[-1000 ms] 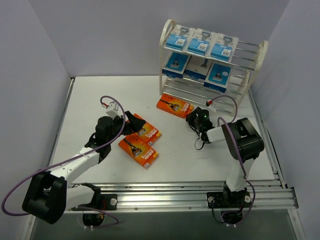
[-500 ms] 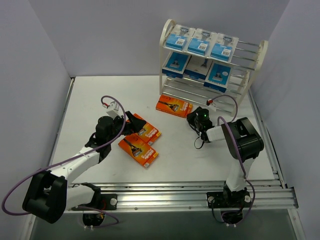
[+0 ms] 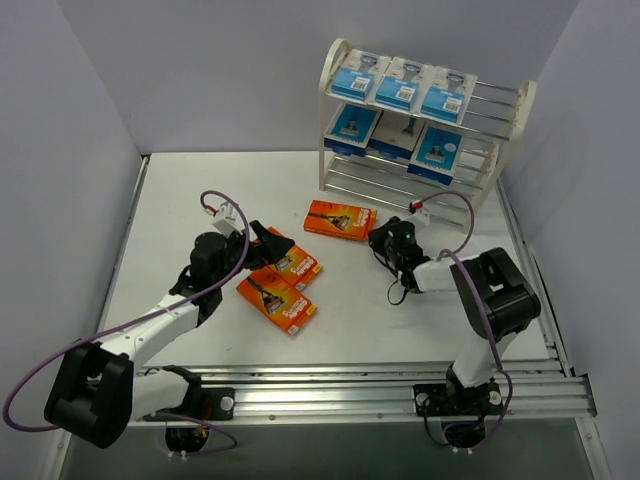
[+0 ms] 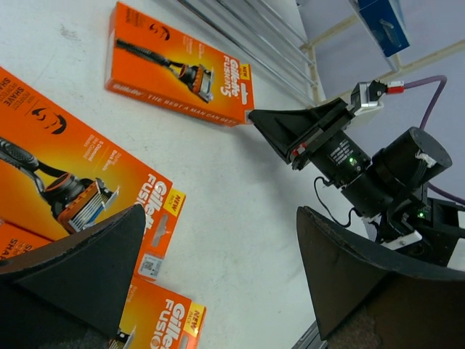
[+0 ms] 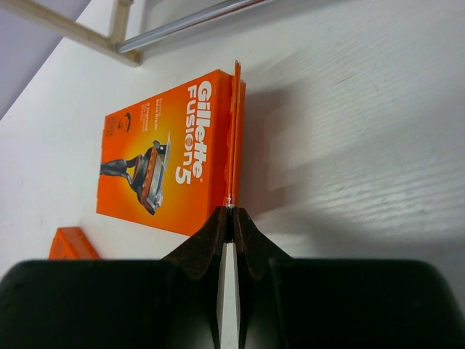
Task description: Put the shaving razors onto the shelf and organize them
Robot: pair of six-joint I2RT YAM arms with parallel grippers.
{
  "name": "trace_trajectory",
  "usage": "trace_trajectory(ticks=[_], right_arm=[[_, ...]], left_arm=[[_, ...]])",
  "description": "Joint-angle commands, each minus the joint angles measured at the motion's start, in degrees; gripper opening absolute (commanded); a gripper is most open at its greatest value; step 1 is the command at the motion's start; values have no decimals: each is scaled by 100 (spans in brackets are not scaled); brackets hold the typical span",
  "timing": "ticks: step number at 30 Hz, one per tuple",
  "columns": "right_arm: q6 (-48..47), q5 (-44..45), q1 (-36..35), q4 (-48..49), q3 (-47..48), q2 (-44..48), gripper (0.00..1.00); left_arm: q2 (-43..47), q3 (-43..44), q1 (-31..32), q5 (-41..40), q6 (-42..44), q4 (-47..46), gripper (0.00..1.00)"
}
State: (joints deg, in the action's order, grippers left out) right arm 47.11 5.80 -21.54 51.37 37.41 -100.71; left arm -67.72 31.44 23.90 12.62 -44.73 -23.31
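Past the metal rail at the near edge, the white worktop carries two orange boxes by the left end effector, its jaws wide apart, then a third box touched by the right end effector, tips pressed together, and farthest the shelf holding blue packs against lilac-grey walls.

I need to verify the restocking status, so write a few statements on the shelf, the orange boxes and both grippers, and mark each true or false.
The shelf has blue packs on its bottom tier. False: that tier is bare; the blue packs sit on the two upper tiers.
Three orange boxes lie on the table. True.
The left gripper is shut on an orange box. False: it is open and holds nothing.
The right gripper is shut, its tips at the edge of the orange box nearest the shelf. True.
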Motion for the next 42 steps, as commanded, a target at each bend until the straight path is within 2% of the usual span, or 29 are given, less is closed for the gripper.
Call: trace_trajectory(ticks=[1,8,12,25,31,42], right_arm=[[105,158,-289,-144,-145,665,0],[184,158,-737,-479,-322,1404,0],[202,211,-852,-672,-331,1816,0],[-105,342,-1449,-1471,-366,2511,0],[-325,510,-1853,-1902,-392,2819,0],[-124,614,-2512,-2167,-655,3074,0]], left_arm=[[-4,99,97,162,-282,-542,94],[-215,3,904,-286,-439,-727,94],[-320,-120,1116,-383,-677,-929,94],[-479,-630,1293,-638,-1178,-1632,94],[-522,-727,1301,-761,-1240,-1755,94],[-461,-824,1284,-840,-1293,-1756,94]])
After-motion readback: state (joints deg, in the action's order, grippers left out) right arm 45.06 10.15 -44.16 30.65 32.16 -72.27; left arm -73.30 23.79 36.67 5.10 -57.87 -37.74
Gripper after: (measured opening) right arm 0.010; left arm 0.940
